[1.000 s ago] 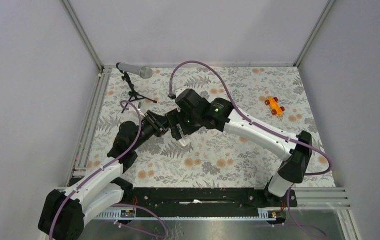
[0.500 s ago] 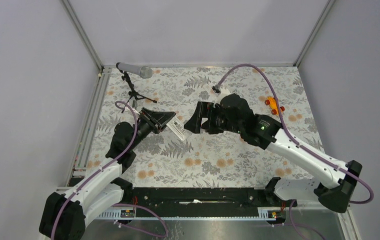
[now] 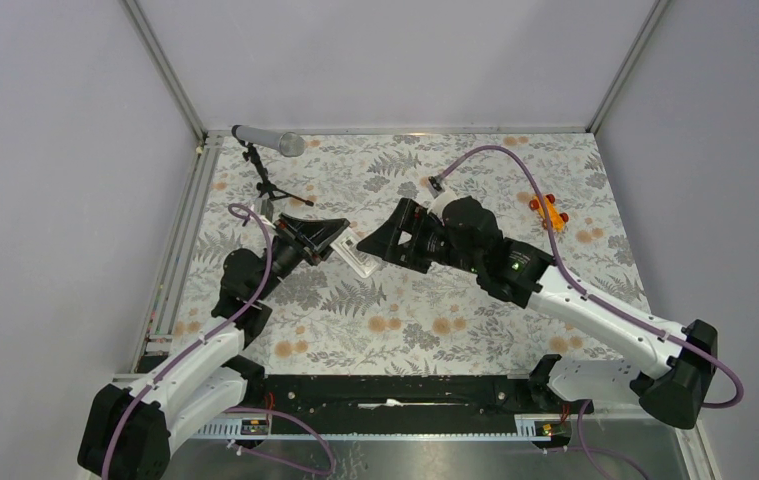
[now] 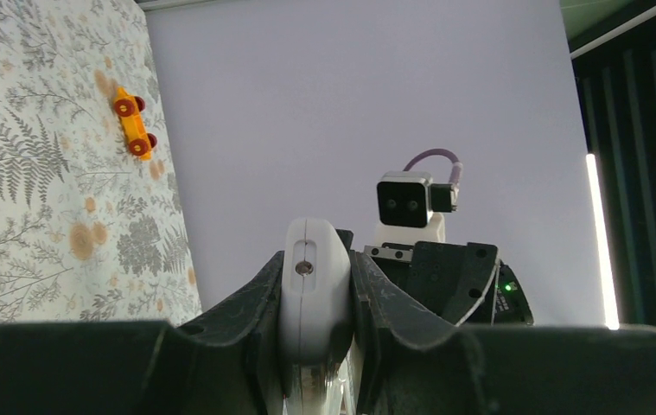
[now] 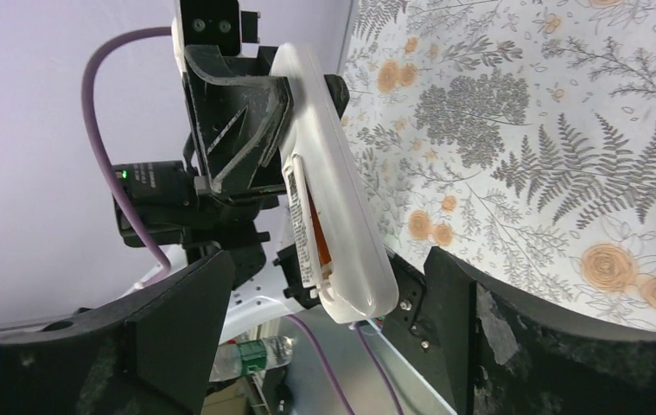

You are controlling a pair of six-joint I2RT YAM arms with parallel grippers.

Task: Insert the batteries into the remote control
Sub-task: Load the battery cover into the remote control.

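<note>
The left gripper [image 3: 338,240] is clamping the remote control [image 3: 360,260] by its sides. It is holding it off the table [image 3: 435,330], just at 9 o'clock of centre, with the battery recess facing up. The right gripper [image 3: 383,243] is gaping wide and carrying nothing. In the right wrist view a coppery battery [image 5: 317,235] is showing in the recess; whether both are seated I cannot tell. Seating seems to be finishing, and the next move calls for a gentle, square press into the recess. Open room is lying toward 3 and 6 o'clock. The microphone [image 3: 267,140] at 11 and the toy car [image 3: 549,211] at 2 are standing well apart.
</note>
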